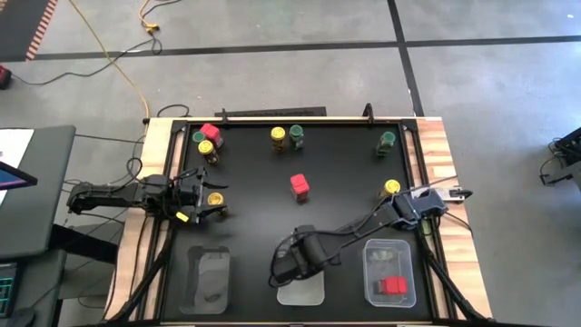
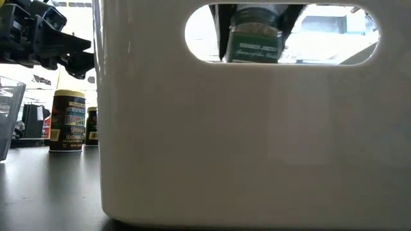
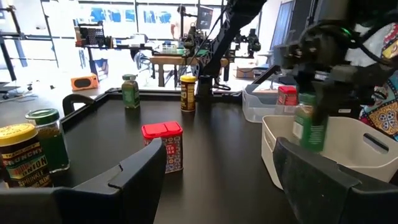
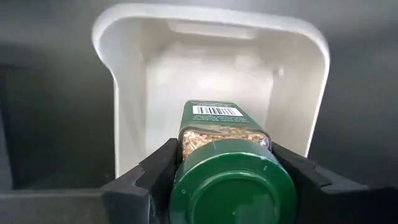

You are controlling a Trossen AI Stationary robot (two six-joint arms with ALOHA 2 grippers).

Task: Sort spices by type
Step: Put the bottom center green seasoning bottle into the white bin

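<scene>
Above the white bin (image 4: 124,93) | right gripper (image 4: 221,177) clamped on green-lidded jar (image 4: 227,168), pointing down | left gripper (image 1: 201,202) half open, empty, yellow-lidded jar (image 1: 216,200) on the table below.

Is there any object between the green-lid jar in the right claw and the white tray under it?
Nothing visible is in the way. The right claw is shut on the green-lid jar directly above the white tray, and the part of the tray's floor that shows beyond the jar looks bare.
</scene>
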